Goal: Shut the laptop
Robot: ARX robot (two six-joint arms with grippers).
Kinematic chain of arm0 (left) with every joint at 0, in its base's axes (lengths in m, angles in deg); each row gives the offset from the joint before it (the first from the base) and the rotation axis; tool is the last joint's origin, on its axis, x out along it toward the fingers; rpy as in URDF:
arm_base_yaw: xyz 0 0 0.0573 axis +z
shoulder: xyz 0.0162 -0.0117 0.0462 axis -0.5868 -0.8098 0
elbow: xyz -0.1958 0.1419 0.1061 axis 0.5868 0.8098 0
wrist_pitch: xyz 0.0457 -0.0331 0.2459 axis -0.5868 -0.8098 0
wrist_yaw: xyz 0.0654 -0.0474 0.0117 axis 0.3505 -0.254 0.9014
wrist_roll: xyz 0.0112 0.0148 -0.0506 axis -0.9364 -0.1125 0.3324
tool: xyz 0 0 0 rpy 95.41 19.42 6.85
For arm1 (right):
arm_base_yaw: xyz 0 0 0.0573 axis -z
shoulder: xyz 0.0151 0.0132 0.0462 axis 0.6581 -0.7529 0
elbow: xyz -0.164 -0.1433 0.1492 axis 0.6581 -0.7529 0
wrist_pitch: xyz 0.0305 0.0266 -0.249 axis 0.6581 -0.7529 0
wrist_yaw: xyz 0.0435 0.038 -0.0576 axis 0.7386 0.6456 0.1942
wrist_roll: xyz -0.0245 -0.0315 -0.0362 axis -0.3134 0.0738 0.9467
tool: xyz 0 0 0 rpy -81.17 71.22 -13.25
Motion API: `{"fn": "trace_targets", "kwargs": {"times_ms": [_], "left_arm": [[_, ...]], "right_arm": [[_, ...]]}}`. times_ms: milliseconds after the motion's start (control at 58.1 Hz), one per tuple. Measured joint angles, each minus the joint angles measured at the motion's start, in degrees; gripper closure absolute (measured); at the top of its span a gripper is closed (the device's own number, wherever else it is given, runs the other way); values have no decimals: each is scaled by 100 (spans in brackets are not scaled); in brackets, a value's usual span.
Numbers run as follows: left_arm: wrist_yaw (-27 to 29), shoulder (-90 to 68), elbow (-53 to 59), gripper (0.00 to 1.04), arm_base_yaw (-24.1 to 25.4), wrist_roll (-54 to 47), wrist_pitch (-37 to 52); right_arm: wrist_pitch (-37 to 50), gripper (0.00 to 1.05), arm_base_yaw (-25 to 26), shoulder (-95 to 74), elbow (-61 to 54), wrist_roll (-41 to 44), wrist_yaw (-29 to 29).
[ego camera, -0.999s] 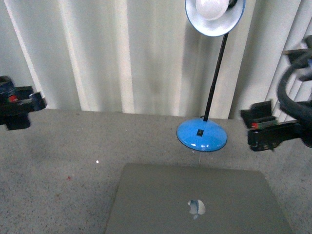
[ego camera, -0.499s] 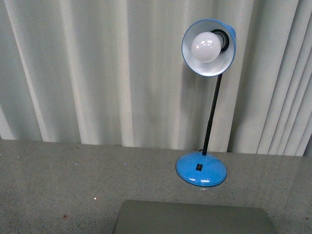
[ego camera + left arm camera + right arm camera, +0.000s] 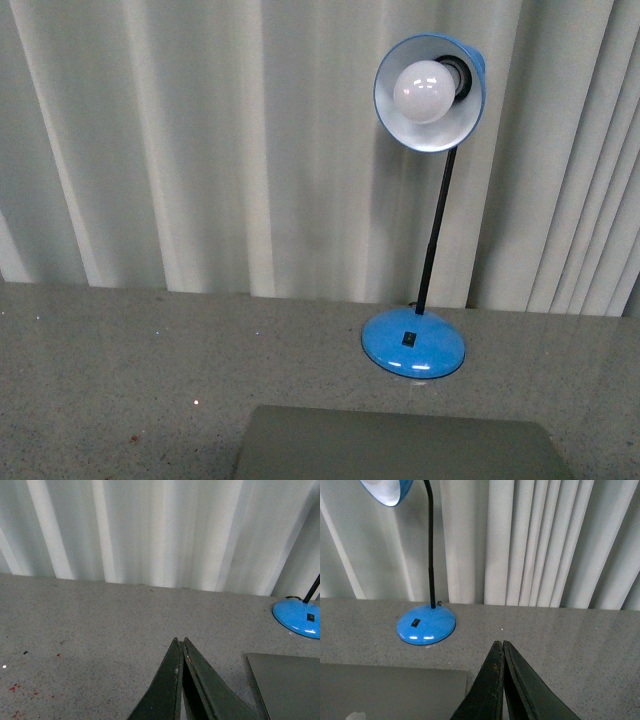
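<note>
The laptop (image 3: 400, 445) lies flat on the grey table with its plain grey lid up; only its far edge shows at the bottom of the front view. A corner of the lid also shows in the left wrist view (image 3: 290, 685) and in the right wrist view (image 3: 390, 692). My left gripper (image 3: 180, 641) is shut and empty, above the table beside the laptop's left side. My right gripper (image 3: 499, 643) is shut and empty, above the table beside the laptop's right side. Neither gripper shows in the front view.
A blue round-based desk lamp (image 3: 413, 343) stands just behind the laptop, its shade and bulb (image 3: 428, 90) facing forward; its base shows in both wrist views (image 3: 297, 617) (image 3: 426, 624). White pleated curtains (image 3: 200, 150) hang behind the table (image 3: 120, 360).
Two seconds ago both grippers were in the front view and the lid's apple logo showed. The view has since tilted upward; the grippers and most of the lid have left the picture.
</note>
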Motion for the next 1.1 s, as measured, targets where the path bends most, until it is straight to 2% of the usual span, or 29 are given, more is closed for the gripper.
{"fn": "trace_targets", "kwargs": {"times_ms": [758,1102], "left_arm": [[-4,2673,11,101,0,2,-2448],[-4,3392,11,101,0,2,-3174]], "right_arm": [[-2623,102,4,2909,-142,0,15],[-3405,102,4,3696,-142,0,15]]}}
